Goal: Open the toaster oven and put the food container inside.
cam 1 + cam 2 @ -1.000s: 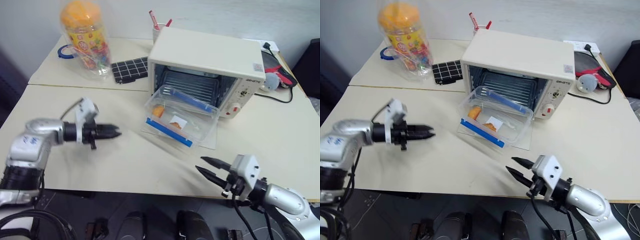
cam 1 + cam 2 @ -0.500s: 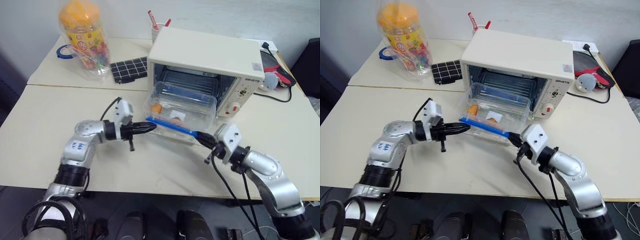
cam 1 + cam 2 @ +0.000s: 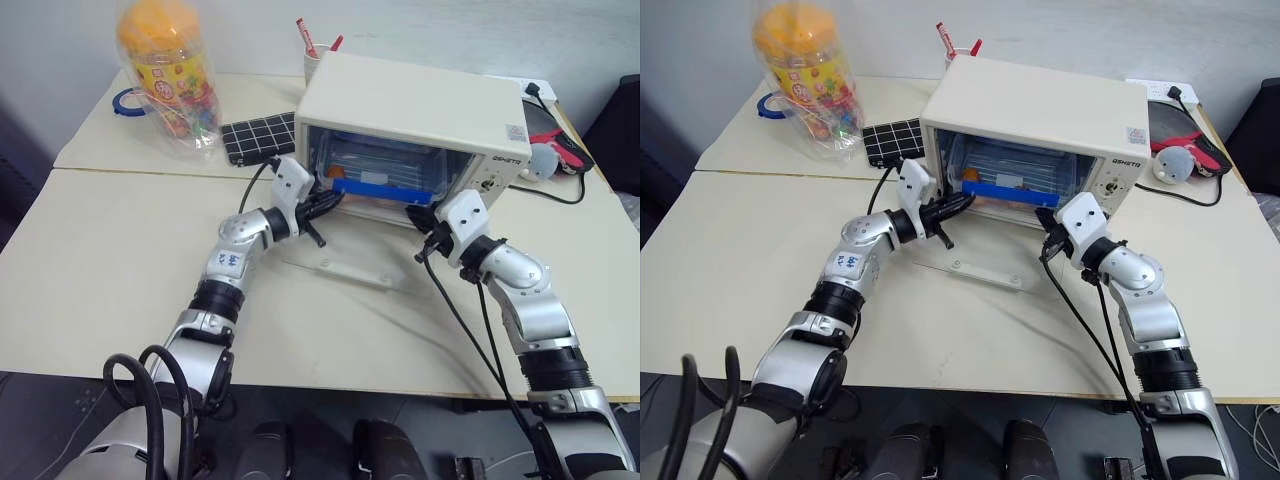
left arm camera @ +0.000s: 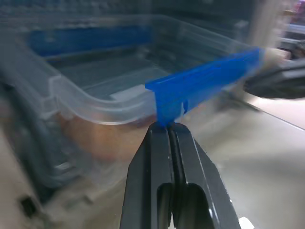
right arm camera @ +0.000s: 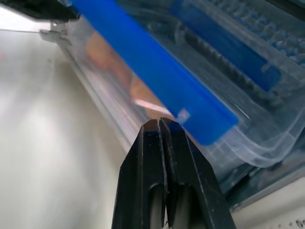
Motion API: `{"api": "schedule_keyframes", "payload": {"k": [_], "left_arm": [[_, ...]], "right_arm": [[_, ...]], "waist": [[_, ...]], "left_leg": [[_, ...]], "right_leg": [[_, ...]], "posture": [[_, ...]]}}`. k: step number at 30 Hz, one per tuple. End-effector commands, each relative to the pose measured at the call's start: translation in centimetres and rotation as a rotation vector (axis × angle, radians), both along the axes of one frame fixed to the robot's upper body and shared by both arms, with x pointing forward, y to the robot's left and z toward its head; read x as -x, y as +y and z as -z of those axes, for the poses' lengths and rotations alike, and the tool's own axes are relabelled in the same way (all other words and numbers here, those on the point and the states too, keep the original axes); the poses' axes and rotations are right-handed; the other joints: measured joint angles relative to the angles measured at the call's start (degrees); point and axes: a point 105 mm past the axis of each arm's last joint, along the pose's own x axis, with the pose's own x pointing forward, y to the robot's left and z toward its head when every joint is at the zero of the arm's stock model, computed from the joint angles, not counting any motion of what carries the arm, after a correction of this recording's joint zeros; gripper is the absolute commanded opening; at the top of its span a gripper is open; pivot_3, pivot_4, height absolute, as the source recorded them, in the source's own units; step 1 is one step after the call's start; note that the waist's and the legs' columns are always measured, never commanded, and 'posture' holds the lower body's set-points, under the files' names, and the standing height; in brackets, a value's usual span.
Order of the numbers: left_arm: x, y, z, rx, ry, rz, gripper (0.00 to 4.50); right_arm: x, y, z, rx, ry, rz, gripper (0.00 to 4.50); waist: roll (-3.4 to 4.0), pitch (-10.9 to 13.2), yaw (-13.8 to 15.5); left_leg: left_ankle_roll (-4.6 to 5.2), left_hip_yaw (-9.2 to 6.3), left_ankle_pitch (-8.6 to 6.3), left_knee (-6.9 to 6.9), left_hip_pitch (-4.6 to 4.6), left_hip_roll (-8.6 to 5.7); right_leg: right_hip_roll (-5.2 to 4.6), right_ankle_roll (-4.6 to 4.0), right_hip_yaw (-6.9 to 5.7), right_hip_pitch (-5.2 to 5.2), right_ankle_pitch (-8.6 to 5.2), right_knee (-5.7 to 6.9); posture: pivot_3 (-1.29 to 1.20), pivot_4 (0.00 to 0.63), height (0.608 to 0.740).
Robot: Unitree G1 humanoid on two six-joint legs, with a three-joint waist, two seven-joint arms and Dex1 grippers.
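I see the food container [image 3: 1012,185] sitting in the mouth of the toaster oven [image 3: 1040,125], near blue clip facing out, door [image 3: 985,262] dropped flat on the table [image 3: 760,260]. My left gripper [image 4: 165,128] has its fingers pressed together, tips against the container's blue clip [image 4: 205,81]. My right gripper [image 5: 160,123] is likewise closed with nothing between the fingers, tips at the container's near edge under the blue strip. Orange-lidded jar [image 3: 168,75] stands far left
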Motion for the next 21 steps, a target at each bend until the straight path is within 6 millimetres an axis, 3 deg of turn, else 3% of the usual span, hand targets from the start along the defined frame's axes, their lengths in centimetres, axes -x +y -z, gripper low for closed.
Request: {"api": "schedule_keyframes", "payload": {"k": [1,4,8,11,13,15,18,21], "left_arm": [[-0.5,0.2,-1.4,0.025,-0.055,-0.04,0.03],[-0.1,0.9,-0.8,0.015,-0.05,-0.018,0.03],[2.8,3.1,0.2,-0.004,-0.032,0.117,0.03],[5.7,6.9,0.7,-0.033,0.009,0.164,0.03],[6.9,8.2,0.7,-0.043,0.035,0.18,0.03],[9.0,11.4,1.2,-0.105,0.042,0.183,0.03],[11.6,14.6,2.1,-0.212,0.061,0.192,0.6],[13.4,15.9,2.5,-0.221,0.104,0.208,1.48]], "right_arm": [[0.0,-0.1,-1.3,-0.009,-0.063,-0.003,0.06],[1.1,0.1,-1.2,-0.03,-0.037,-0.052,0.06],[3.6,-1.1,-1.4,-0.047,0.016,-0.104,0.06],[6.4,-3.2,-0.9,-0.043,0.068,-0.149,0.06],[7.4,-4.2,-0.5,-0.04,0.091,-0.151,0.06],[8.6,-6.6,1.7,0.004,0.175,-0.106,0.06],[9.5,-9.0,5.2,0.055,0.289,-0.065,0.0],[9.0,-9.0,7.1,0.035,0.329,-0.074,0.0]], "waist": [[0.0,0.0,-0.1],[0.0,0.0,-0.2],[0.02,0.0,-0.6],[0.03,0.0,-1.0],[0.03,0.0,-1.0],[0.04,0.0,-1.0],[0.05,0.0,-1.1],[0.16,0.1,-1.2]], "left_leg": [[0.0,0.0,0.0,0.01,-0.01,0.0],[-0.01,-0.01,0.0,0.04,-0.13,0.01],[-0.02,-0.02,0.01,0.08,-0.35,0.04],[-0.02,-0.14,0.01,0.08,-0.48,0.1],[-0.02,-0.19,0.01,0.09,-0.45,0.13],[-0.01,-0.19,0.05,0.14,-0.35,0.15],[-0.02,-0.29,0.03,-0.07,0.04,0.18],[0.01,-0.15,0.01,-0.14,0.23,0.16]], "right_leg": [[0.0,0.0,-0.01,0.0,0.0,0.0],[-0.01,0.0,-0.11,-0.03,0.0,-0.01],[0.0,0.0,-0.28,-0.15,0.0,-0.02],[-0.01,0.0,-0.24,-0.29,0.0,-0.02],[-0.01,0.0,-0.24,-0.27,0.0,0.0],[-0.05,-0.02,-0.23,-0.16,0.02,0.04],[-0.06,-0.02,-0.11,0.13,0.02,-0.07],[-0.09,-0.02,0.09,0.19,0.02,-0.05]], "posture": [[0.0,0.15,0.74],[0.0,0.15,0.74],[0.0,0.15,0.74],[0.0,0.15,0.74],[0.0,0.15,0.74],[0.0,0.15,0.74],[0.0,0.15,0.74],[0.0,0.15,0.74]]}}
